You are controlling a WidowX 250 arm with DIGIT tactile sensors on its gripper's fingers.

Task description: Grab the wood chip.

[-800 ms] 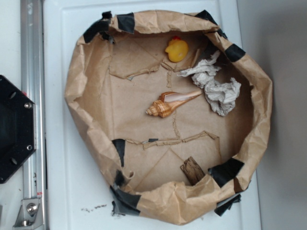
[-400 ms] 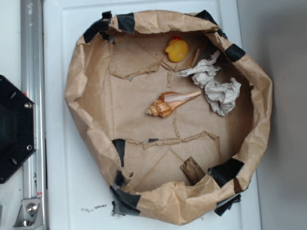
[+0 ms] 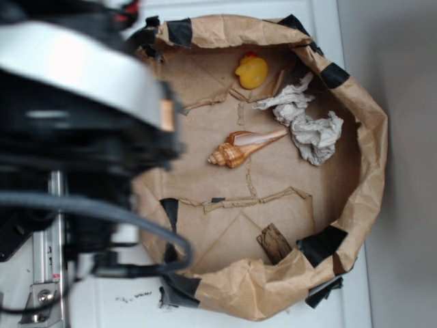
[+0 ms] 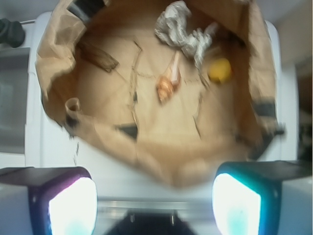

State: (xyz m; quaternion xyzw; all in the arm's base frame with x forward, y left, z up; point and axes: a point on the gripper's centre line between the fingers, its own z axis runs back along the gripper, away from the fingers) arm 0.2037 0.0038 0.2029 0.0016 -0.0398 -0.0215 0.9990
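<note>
Looking down in the exterior view, there's a crumpled brown paper nest patched with black tape, sitting on a white table. The wood chip lies flat inside the nest, right at the bottom wall and just beside that tape patch. Up from the chip, around the middle, sits the seashell. A wad of white paper is just beside the shell's pointed end, and a yellow duck is near the top wall. The blurry black-and-white arm fills the left side, covering the nest's left edge, well apart from the chip. Can't see the fingers here.

Wrist view is pretty smeared. The chip shows in the nest's upper left, the shell in the middle, the paper above it, the duck off to the right. The gripper has its two fingers spread wide at the bottom corners, holding nothing, hanging outside the nest over the table, well apart from the chip.
</note>
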